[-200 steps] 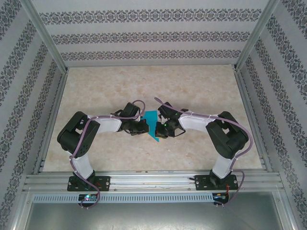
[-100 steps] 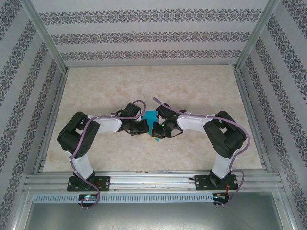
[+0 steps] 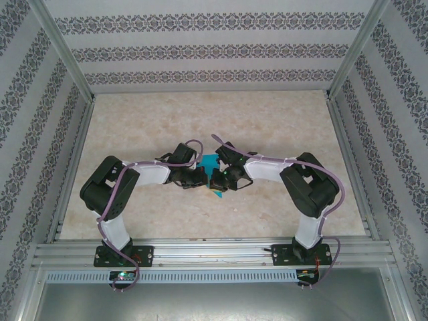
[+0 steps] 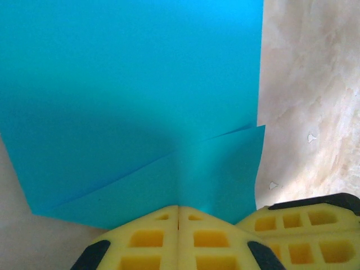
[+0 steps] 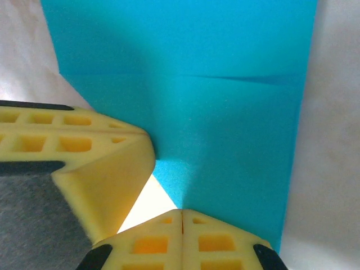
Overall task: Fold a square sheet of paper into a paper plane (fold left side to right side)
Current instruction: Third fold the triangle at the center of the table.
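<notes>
Looking from the top, the paper (image 3: 210,163) is seen mid-frame, sat between left gripper (image 3: 200,178) and right gripper (image 3: 217,184). Left wrist: pads are pressed shut, tips at the paper's bottom edge. Right wrist: same deal, pads shut, paper filling upper frame; actual pinching can't be told.

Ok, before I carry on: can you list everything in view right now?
sheet of paper: one, turquoise-blue, partly folded, mid-table between the grippers
table: one, beige marbled, under everything
walls: three, white with dark patterned stripes, around the table
frame rails: several, silver metal, near edge by the arm bases
left gripper: one, yellow pads, shut, tips at the paper
right gripper: one, yellow pads, shut, tips at the paper
</notes>
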